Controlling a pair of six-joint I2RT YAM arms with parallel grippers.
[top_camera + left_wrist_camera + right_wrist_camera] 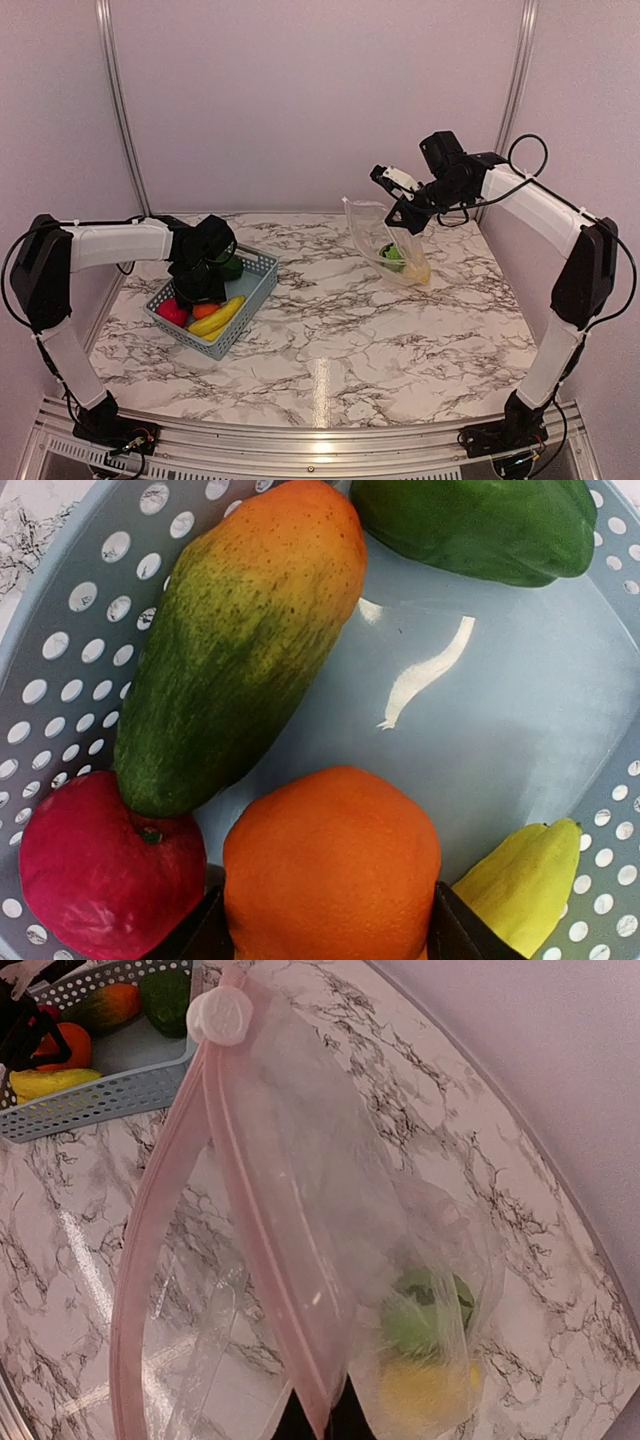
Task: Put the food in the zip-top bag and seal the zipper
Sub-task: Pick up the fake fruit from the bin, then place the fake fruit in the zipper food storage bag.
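My left gripper [330,935] is down in the basket [60,680], shut on the orange [330,870], one finger [195,940] on each side. Around it lie a red apple [105,880], a green-orange piece [235,640], a green piece [480,525] and a yellow banana [520,885]. My right gripper [320,1425] is shut on the pinkish zipper [260,1230] of the clear zip-top bag [330,1190] and holds it up with the mouth open above the table [385,245]. A striped green melon [425,1310] and a yellow pear [420,1395] lie in the bag's bottom.
The blue-grey basket [262,275] stands at the left of the marble table, under the left arm [200,285]. The bag hangs at the back right from the right arm [405,215]. A white slider [222,1015] sits at the zipper's far end. Walls close the back and sides.
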